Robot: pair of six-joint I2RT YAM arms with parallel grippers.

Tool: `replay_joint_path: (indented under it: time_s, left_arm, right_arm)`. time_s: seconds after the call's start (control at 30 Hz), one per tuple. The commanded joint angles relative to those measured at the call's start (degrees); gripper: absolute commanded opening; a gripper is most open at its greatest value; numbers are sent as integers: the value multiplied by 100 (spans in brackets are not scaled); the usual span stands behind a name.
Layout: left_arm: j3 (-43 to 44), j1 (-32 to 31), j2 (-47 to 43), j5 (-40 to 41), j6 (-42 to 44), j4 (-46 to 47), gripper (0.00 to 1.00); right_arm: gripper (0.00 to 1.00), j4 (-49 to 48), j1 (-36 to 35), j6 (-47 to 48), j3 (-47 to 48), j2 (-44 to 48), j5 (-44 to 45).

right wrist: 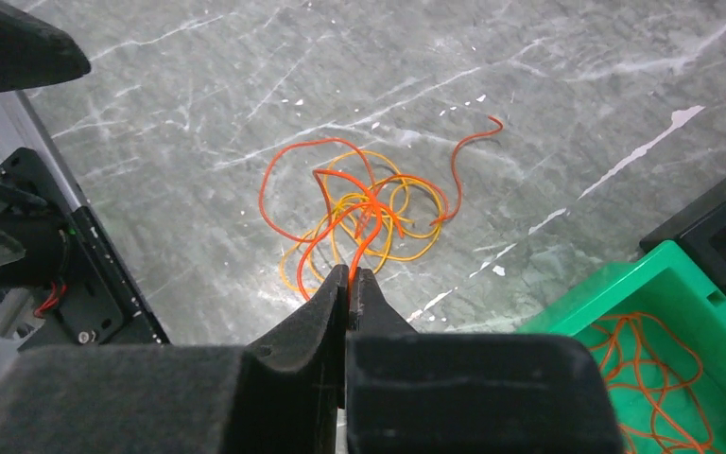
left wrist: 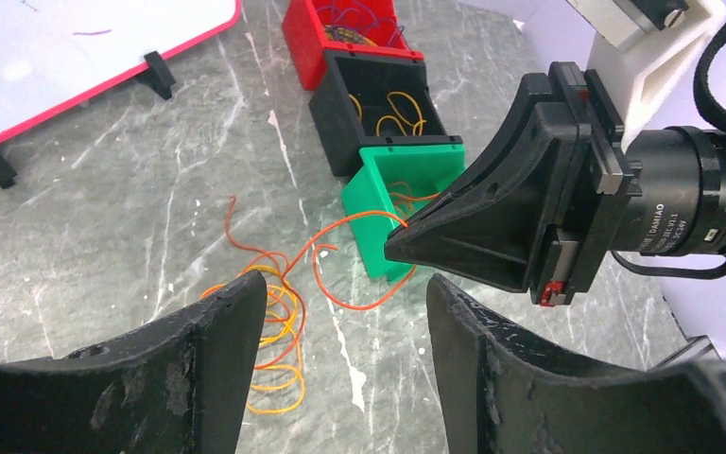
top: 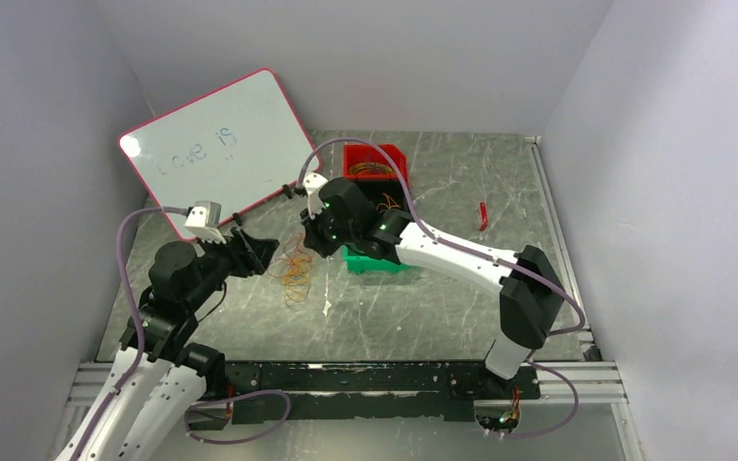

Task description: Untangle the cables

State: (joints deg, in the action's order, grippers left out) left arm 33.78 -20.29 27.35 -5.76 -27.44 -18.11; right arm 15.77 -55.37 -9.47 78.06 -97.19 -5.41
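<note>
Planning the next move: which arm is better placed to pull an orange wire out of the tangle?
Right. The right gripper is shut on an orange wire leading out of the tangle, so it can likely just lift. The left gripper stands open near the tangle, holding nothing.

Cables: thin loops, orange and yellow mixed, one strand redder.
Table: grey, marbled with white veins.
Green bin: bright green, orange wire inside.
Directly behind it, black bin, yellow wire inside; beyond that, red bin.
Whiteboard: white, pink-red border.
</note>
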Motion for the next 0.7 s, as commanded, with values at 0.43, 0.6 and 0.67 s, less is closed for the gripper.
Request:
replay_joint_path:
  time_s: [0.43, 0.6, 0.67]
  left_arm:
    - [-118, 28, -119, -1069, 242, 1036, 69]
    - [-223, 27, 21, -1323, 304, 1336, 70]
    - [-269, 26, 134, -1422, 338, 1446, 70]
  right_arm:
    - [0, 32, -22, 167, 203, 1000, -23]
    - [0, 159, -19, 322, 290, 1118, -130]
    - [0, 262, -22, 370, 390, 1097, -222]
